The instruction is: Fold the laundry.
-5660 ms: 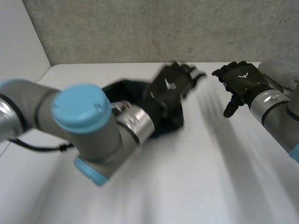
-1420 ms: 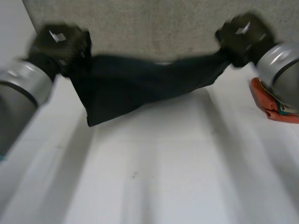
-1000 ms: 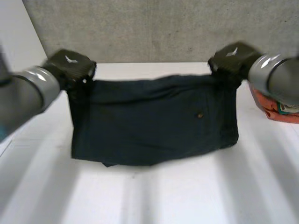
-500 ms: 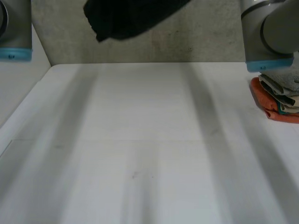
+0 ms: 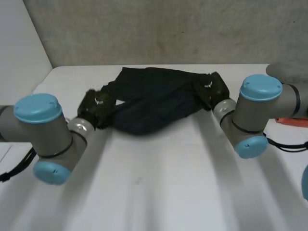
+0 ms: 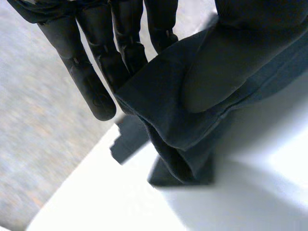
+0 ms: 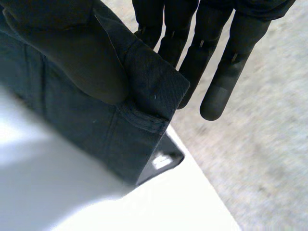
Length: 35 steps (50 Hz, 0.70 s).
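A dark navy garment (image 5: 154, 98) lies crumpled across the far middle of the white table (image 5: 159, 183). My left hand (image 5: 96, 108) holds the garment's left corner. In the left wrist view its thumb (image 6: 226, 62) presses the cloth (image 6: 168, 106) against the straight fingers (image 6: 91, 77). My right hand (image 5: 211, 89) holds the garment's right corner. In the right wrist view its thumb (image 7: 72, 53) pinches a hemmed corner (image 7: 149, 86) against the fingers (image 7: 216, 62). Both hands are low, near the tabletop.
A stack of folded cloth, grey on top (image 5: 288, 72) and orange-red below (image 5: 293, 122), sits at the table's right edge behind my right arm (image 5: 255, 115). A grey wall (image 5: 168, 29) rises behind the table. My left arm (image 5: 43, 134) lies over the near left.
Half a second ago both arms were raised with the garment high up. Now both hands have come down and the garment lies bunched on the far middle of the table.
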Available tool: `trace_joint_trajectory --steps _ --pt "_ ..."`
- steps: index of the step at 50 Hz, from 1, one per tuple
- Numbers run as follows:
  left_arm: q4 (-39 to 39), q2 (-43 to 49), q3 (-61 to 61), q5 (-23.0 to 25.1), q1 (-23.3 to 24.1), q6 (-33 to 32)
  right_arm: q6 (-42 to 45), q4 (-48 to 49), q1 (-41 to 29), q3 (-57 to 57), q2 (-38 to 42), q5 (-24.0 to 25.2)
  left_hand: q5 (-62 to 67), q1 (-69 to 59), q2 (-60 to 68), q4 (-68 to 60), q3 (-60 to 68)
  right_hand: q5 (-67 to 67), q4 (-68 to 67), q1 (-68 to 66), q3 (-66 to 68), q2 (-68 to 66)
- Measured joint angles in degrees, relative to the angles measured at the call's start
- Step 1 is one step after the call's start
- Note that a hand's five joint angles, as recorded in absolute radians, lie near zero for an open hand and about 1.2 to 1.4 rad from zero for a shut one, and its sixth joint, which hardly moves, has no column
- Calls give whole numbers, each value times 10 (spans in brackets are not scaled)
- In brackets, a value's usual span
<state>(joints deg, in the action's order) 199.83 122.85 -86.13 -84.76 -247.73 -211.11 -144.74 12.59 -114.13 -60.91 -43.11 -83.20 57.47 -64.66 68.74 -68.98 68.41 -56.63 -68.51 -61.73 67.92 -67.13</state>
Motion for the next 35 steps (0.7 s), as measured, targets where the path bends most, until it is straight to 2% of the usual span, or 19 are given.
trace_joint_trajectory --steps 4,9,10,11,13,16,18,22,26,31,35 --pt "-77 -36 -30 -5 5 -23 25 -71 1 -36 -41 0 0 0 0 0 0 0 0 0 0 0" --pt "-222 -109 -78 -5 8 -57 86 -199 7 -93 -107 0 0 0 0 0 0 0 0 0 0 0" --pt "-285 -140 -100 -2 10 -77 128 -278 12 -128 -141 -1 0 0 0 0 0 0 0 0 0 0" --pt "-310 -152 -109 -1 11 -86 134 -288 12 -132 -145 -1 0 0 0 0 0 0 0 0 0 0" --pt "-394 -190 -138 7 13 -124 193 -385 23 -182 -186 1 0 0 0 0 0 0 0 0 0 0" --pt "-478 -228 -161 20 15 -176 245 -449 36 -228 -222 11 0 0 0 0 0 0 0 0 0 0" --pt "-507 -242 -161 28 17 -205 264 -466 42 -248 -241 23 0 0 0 0 0 0 0 0 2 0" --pt "-503 -242 -137 32 20 -219 261 -457 47 -254 -251 39 0 0 0 0 0 -2 0 0 2 0" --pt "-430 -197 -60 18 30 -190 194 -393 44 -211 -223 45 4 0 0 0 0 -11 0 0 2 0" --pt "-305 -94 63 -23 41 -138 76 -280 37 -124 -148 10 4 0 0 0 0 -13 0 0 2 0" --pt "-224 -8 156 -50 44 -120 28 -183 34 -72 -95 -27 4 0 0 0 0 -14 0 0 2 0"
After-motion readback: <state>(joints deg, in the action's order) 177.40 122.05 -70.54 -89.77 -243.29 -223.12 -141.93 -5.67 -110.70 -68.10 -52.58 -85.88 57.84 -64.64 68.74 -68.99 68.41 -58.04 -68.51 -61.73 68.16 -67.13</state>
